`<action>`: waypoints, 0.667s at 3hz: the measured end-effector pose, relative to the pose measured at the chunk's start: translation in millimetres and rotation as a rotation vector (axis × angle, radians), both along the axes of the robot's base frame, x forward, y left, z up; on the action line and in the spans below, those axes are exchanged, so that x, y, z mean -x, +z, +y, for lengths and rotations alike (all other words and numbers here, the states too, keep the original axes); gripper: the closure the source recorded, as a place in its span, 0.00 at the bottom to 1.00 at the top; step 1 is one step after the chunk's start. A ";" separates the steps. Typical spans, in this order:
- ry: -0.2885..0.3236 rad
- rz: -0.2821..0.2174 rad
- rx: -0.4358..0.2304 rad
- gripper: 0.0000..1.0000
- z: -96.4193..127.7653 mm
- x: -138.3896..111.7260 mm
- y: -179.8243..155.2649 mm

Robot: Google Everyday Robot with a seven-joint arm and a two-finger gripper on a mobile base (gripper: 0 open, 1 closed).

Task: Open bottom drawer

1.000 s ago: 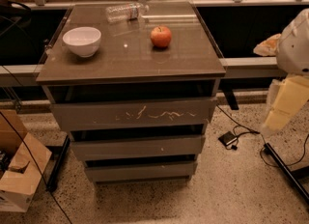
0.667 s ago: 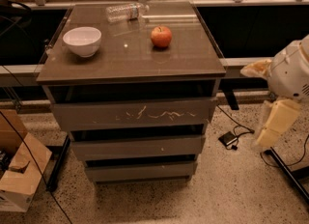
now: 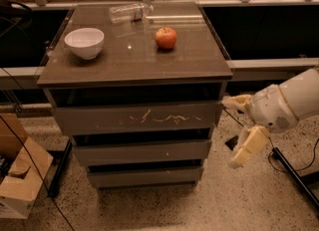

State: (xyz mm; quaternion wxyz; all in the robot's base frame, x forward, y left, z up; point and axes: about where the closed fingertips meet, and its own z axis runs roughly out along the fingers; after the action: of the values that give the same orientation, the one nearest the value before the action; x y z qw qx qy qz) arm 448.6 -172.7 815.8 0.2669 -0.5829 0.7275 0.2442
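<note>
camera view: bottom drawer (image 3: 144, 177) slim, plain, closed; tool (image 3: 240, 125) right of it, spread wide, empty.

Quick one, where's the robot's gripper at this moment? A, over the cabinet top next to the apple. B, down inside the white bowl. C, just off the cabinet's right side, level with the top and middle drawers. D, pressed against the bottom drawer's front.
C: the gripper sits beside the cabinet's right edge with its fingers spread, above and clear of the bottom drawer.
</note>
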 end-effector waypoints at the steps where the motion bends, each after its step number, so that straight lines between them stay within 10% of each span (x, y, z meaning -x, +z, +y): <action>1: -0.007 0.045 -0.064 0.00 6.2 -4.8 -16.6; 2: -0.006 0.045 -0.064 0.00 6.3 -4.8 -16.6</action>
State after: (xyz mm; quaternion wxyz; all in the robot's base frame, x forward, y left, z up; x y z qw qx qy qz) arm 453.4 -166.4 799.2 0.2698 -0.5662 0.7271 0.2794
